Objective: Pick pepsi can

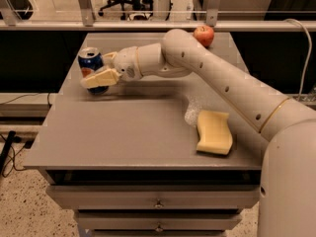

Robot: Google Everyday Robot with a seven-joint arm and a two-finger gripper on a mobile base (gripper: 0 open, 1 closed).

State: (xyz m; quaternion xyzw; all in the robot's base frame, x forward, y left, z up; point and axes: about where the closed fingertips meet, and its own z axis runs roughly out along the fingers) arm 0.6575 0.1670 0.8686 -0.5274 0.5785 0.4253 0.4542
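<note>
Camera view shows a grey table (123, 132) with the robot arm (222, 78) reaching across it from the lower right of the frame to the upper left. The pepsi can (90, 60) stands upright on the table near its left edge, in the upper left part of the frame; it is blue with a silver top. The gripper (95, 69) is at the can, low over the table surface. Its fingers (101, 77) are apart and the can is between them: one pale finger lies across the front of the can's lower half, and the other is behind the can, toward its right side. Whether they already press on the can, I cannot tell.

A red apple (204, 35) sits at the far edge of the table, just behind the arm, well apart from the can. A yellow sponge (214, 131) lies flat on the right side of the table, near the front edge. Just beside its upper left corner there is a small whitish patch (192, 113) on the surface. Below the tabletop, two drawers (158, 201) with small knobs are visible.
</note>
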